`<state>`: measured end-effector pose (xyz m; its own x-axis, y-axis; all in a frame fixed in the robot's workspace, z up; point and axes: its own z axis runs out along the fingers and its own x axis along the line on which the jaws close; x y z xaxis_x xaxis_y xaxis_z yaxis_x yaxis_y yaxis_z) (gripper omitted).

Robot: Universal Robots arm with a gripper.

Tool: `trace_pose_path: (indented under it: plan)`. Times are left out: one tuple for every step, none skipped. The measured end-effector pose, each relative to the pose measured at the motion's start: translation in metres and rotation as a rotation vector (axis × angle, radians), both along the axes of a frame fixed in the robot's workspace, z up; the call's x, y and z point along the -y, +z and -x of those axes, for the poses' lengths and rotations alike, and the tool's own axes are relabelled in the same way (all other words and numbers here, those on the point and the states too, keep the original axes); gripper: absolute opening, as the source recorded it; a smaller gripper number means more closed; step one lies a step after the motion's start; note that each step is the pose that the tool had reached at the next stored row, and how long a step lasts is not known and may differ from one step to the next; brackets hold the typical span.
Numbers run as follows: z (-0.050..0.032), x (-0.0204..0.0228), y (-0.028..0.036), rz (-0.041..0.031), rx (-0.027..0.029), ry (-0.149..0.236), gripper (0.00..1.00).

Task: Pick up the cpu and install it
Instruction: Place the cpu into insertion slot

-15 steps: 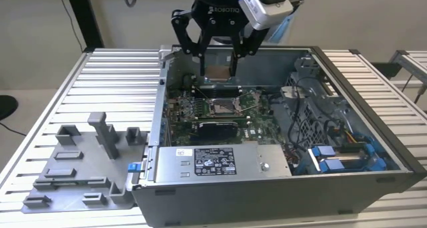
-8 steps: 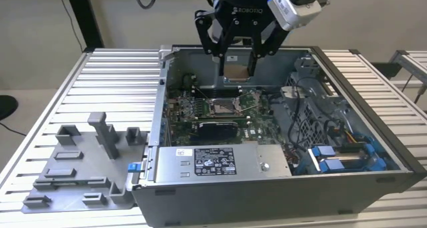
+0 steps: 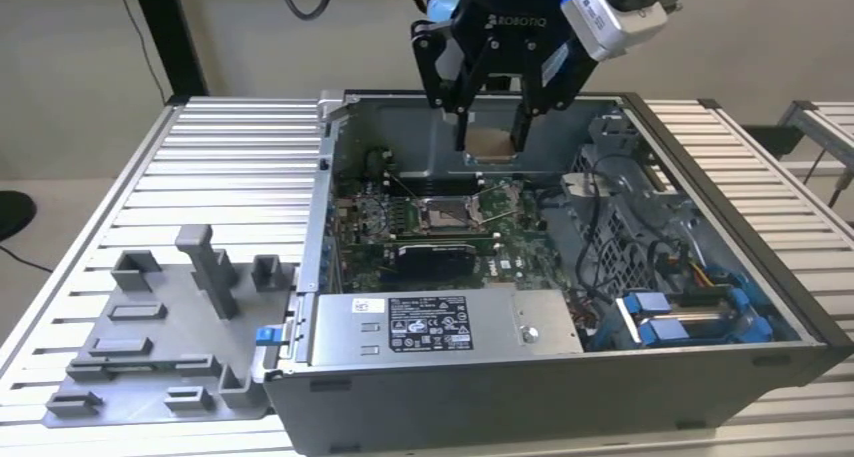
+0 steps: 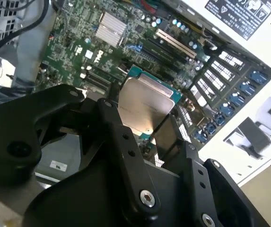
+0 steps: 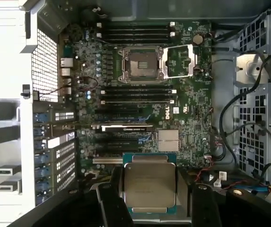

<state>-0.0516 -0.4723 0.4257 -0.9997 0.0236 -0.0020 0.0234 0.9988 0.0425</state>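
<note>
The cpu (image 3: 490,143) is a small square chip with a silvery top and a green edge. My gripper (image 3: 490,149) is shut on it and holds it in the air above the open computer case (image 3: 747,372). In both wrist views the cpu (image 5: 149,184) (image 4: 143,108) sits flat between the black fingers (image 5: 185,185), metal side toward the camera. The dark square socket (image 5: 141,63) on the green motherboard (image 5: 182,118) lies open, its metal frame (image 5: 180,61) flipped aside. In the exterior view the socket (image 3: 442,213) lies below the gripper, nearer the case front.
A grey power supply box with a label (image 3: 434,324) fills the case front. Cables and a drive cage with blue clips (image 3: 667,317) crowd the exterior view's right. A grey fixture tray (image 3: 160,347) lies on the slatted table (image 3: 227,167) at the exterior view's left.
</note>
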Motion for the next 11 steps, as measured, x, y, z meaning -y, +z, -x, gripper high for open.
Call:
trace_pose_path:
  plan:
    - [0.0,-0.0034,-0.0001,0.0001,0.0,0.0,0.0]
    - [0.0001,-0.0067,-0.0002,0.0001,0.0,0.0,0.0]
    - [0.0003,-0.0102,-0.0003,-0.0001,0.0001,0.0,0.0]
    - [0.0003,-0.0136,-0.0004,0.0001,0.0,0.0,0.0]
    - [0.0004,-0.017,-0.0005,-0.0001,0.0,0.0,0.0]
    - [0.0006,-0.0203,-0.0006,0.0001,0.0,0.0,0.0]
    - [0.0009,-0.0239,-0.0008,0.0,0.0,0.0,0.0]
    - [0.0015,-0.0274,-0.001,0.0001,0.0,0.0,0.0]
    - [0.0025,-0.0309,-0.0013,0.0001,0.0,0.0,0.0]
    - [0.0037,-0.0344,-0.0016,0.0001,0.0,0.0,0.0]
    - [0.0048,-0.0377,-0.002,0.0,0.0001,0.0,0.0]
